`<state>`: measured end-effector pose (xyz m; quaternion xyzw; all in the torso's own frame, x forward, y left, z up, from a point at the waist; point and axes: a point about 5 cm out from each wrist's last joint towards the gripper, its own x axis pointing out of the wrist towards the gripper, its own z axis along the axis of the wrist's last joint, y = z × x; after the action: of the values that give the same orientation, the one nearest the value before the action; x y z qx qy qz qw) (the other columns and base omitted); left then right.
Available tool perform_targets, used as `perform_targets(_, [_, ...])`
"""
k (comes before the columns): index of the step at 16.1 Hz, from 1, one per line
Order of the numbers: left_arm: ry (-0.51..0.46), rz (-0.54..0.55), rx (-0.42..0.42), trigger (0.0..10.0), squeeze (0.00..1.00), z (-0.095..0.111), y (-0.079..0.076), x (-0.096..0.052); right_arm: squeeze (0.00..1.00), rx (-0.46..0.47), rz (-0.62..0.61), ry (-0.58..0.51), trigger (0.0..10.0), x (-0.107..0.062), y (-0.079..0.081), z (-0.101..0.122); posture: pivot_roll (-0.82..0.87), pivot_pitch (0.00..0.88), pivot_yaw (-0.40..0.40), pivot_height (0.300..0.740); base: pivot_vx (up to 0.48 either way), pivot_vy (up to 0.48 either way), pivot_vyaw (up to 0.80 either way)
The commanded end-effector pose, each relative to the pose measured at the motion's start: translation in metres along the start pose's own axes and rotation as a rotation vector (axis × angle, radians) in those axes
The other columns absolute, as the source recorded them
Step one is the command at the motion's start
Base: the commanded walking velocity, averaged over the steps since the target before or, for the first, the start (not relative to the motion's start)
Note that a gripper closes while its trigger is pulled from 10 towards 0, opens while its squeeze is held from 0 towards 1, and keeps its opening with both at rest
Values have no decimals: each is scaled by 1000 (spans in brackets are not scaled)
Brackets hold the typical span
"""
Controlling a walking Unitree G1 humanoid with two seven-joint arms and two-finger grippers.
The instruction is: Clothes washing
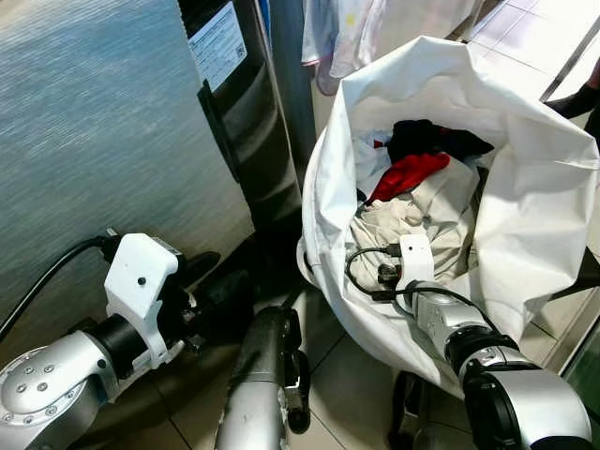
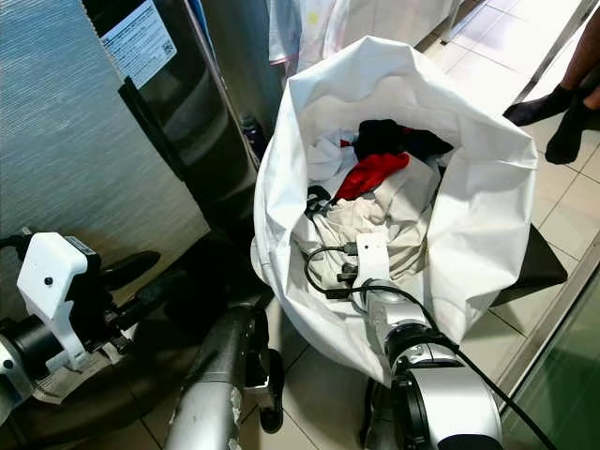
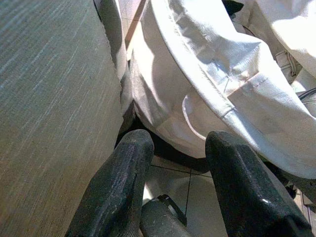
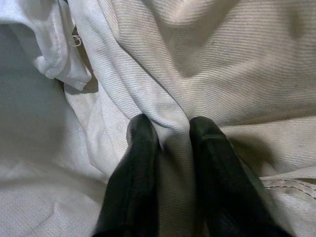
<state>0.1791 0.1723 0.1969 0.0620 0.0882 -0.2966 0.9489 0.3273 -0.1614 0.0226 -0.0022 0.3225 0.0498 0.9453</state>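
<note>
picking laundry: the right gripper [image 4: 165,129] fingers pinched a cream garment [image 4: 207,64] fold inside the white laundry bag [image 1: 534,206]; lifting out looked next.

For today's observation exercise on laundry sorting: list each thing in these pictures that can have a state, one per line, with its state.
Laundry bag: mouth wide open, standing on a black stand, holding clothes.
Cream garment: crumpled in the bag, a fold pinched between the right gripper's fingers.
Red garment: bunched on top of the pile.
Black garment: bunched on top, behind the red one.
Right gripper: inside the bag, shut on the cream garment.
Left gripper: open, holding nothing, beside the bag.
</note>
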Motion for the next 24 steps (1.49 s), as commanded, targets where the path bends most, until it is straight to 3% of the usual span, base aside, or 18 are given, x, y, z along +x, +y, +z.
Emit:
perform_targets(1, [15, -3, -6, 10000, 0, -3, -1, -1, 0, 25, -22, 140, 0, -4, -5, -37, 296, 325, 161, 610, 0, 0, 0])
perform_targets(10, [-13, -7, -6, 10000, 0, -2, 2, 7, 0, 36, -18, 102, 0, -5, -15, -32, 275, 299, 158, 610, 0, 0, 0])
perform_targets(16, [-51, -31, -18, 10000, 0, -11, 7, 29, 0, 30, 42, -106, 0, -13, -37, -3, 142, 217, 144, 610, 0, 0, 0])
perform_targets(18, [-94, -50, -16, 10000, 0, -12, 9, 46, 0, 7, 83, -269, 0, -37, -47, 17, 79, 168, 142, 610, 0, 0, 0])
perform_targets(20, [-128, -55, -23, 10000, 0, -12, 9, 56, 0, 21, 86, -358, 0, -59, -53, 31, 36, 136, 152, 610, 0, 0, 0])
perform_targets(22, [-174, -80, -36, 10000, 0, -10, 7, 69, 0, 51, 117, -472, 0, -96, -58, 49, -17, 98, 162, 610, 0, 0, 0])
perform_targets(23, [-181, -83, -38, 10000, 0, -10, 7, 71, 0, 55, 122, -489, 0, -103, -58, 52, -21, 95, 163, 610, 0, 0, 0])
perform_targets(24, [-198, -88, -43, 10000, 0, -9, 6, 76, 0, 98, 125, -542, 0, -121, -60, 59, -40, 83, 167, 610, 0, 0, 0])
